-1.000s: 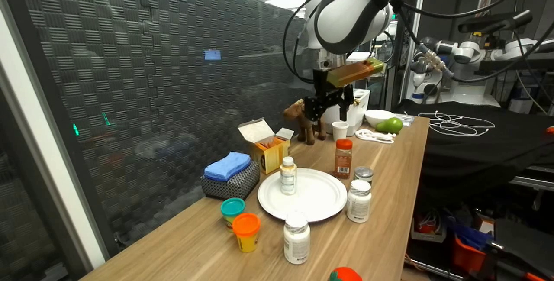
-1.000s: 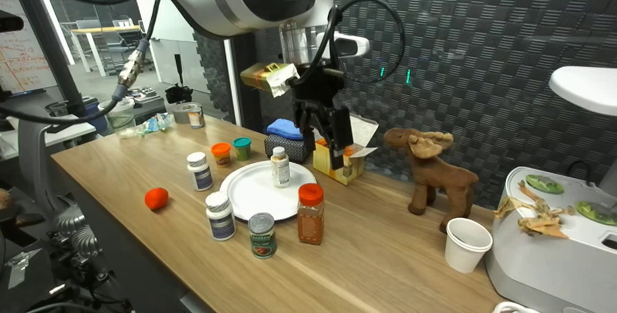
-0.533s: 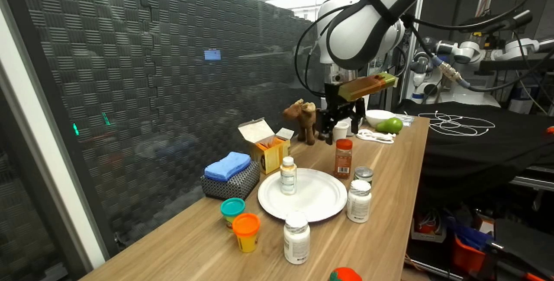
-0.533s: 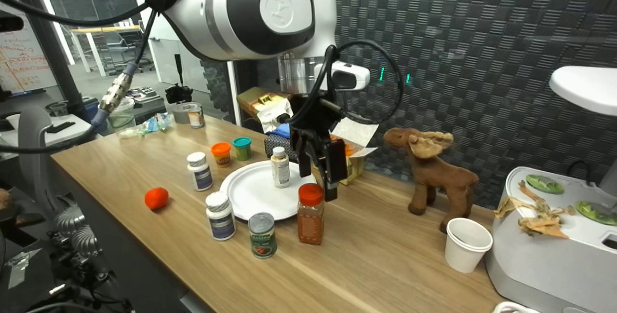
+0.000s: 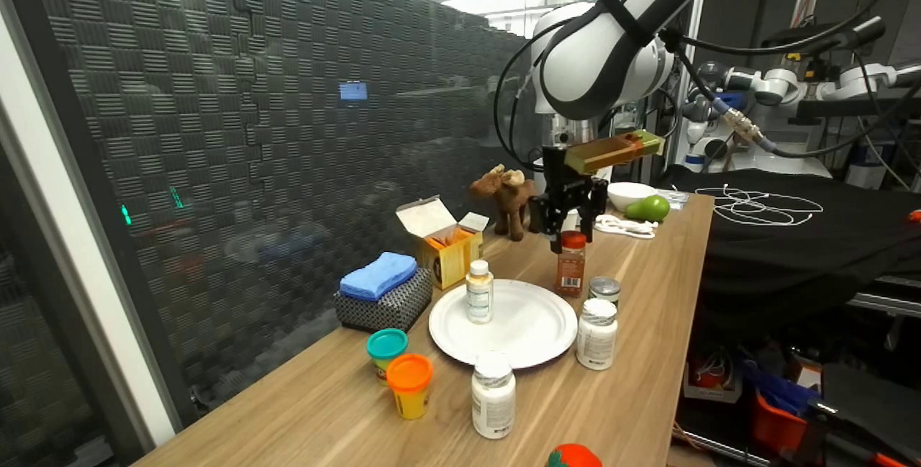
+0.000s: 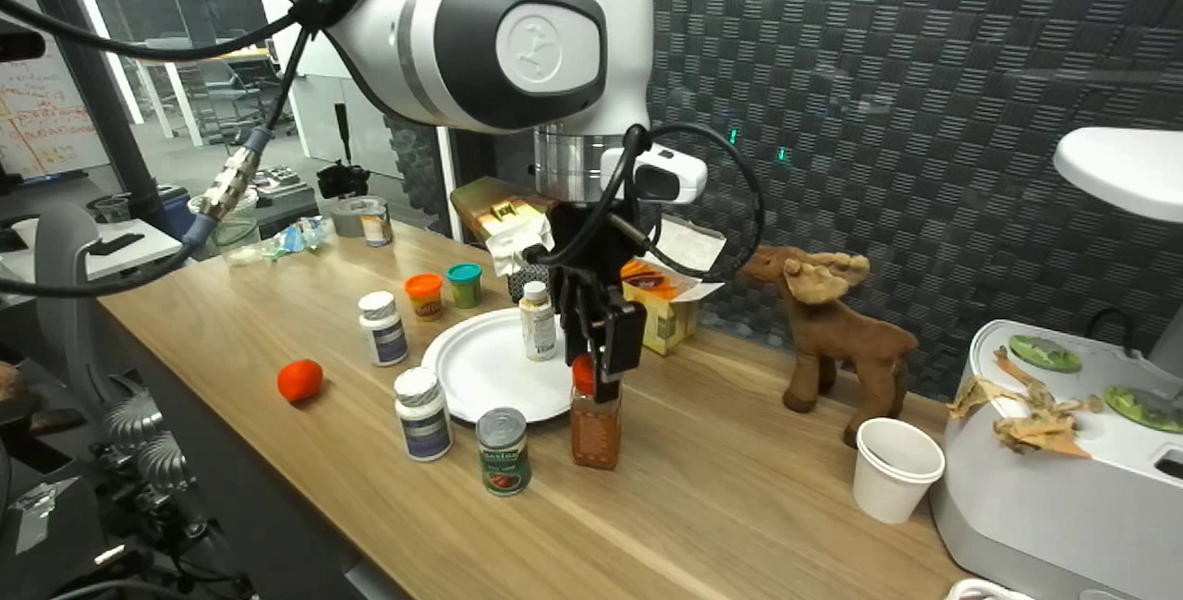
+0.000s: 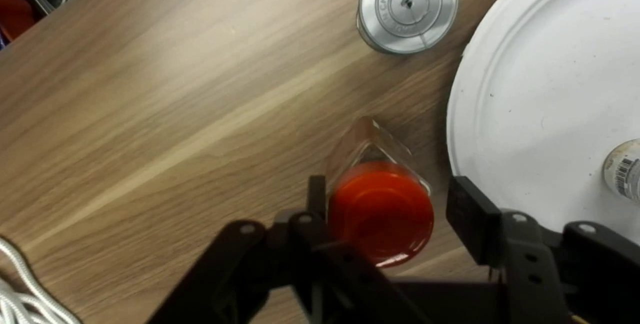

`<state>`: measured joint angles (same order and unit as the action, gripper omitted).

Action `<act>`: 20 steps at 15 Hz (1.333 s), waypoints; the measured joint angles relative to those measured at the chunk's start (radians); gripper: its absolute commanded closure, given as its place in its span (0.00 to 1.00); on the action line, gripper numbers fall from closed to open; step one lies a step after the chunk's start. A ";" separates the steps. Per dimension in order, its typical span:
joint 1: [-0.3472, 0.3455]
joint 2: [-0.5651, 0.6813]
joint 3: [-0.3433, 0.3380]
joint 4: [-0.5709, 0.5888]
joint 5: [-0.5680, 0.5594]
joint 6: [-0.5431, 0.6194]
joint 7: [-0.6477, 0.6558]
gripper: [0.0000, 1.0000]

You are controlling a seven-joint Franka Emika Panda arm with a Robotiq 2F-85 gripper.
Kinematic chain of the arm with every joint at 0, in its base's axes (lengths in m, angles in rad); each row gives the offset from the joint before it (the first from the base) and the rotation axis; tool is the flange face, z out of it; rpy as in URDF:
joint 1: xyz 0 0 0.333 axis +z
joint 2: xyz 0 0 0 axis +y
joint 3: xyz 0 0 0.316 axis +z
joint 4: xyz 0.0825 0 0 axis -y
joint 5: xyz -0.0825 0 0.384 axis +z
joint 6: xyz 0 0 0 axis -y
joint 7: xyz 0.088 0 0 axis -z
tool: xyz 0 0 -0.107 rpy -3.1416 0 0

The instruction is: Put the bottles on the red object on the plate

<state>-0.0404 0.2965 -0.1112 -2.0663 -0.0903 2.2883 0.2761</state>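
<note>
The tool [image 7: 387,199] stands spread around the jar [image 6: 594,434], a gap showing toward the plate [image 7: 545,114]; centre the tool before squeezing.

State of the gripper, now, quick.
Black two-fingered gripper: open, straddling the cap of the square transparent red-capped jar; a gap shows on one side, nothing held.

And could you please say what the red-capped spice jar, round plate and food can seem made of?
Red-capped spice jar: plastic or glass, glossy, its clear shoulder glinting in the wrist view. Round plate: perhaps paper pulp, matte and finely specked. Food can: likely metal, its ringed silvery top shiny.
</note>
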 measured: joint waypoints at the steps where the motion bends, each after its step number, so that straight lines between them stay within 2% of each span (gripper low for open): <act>1: 0.000 0.000 0.000 0.000 0.002 -0.009 0.000 0.73; 2: 0.000 -0.002 0.001 0.002 0.006 -0.016 0.002 0.76; 7: 0.001 -0.011 -0.003 0.002 0.001 -0.053 0.068 0.76; 12: 0.025 -0.050 -0.003 0.038 -0.087 -0.084 0.135 0.76; 16: 0.062 -0.041 0.021 0.117 -0.111 -0.129 0.120 0.76; 20: 0.074 0.014 0.065 0.192 -0.097 -0.167 0.045 0.76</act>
<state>0.0333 0.3108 -0.0461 -1.8744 -0.1870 2.1213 0.3212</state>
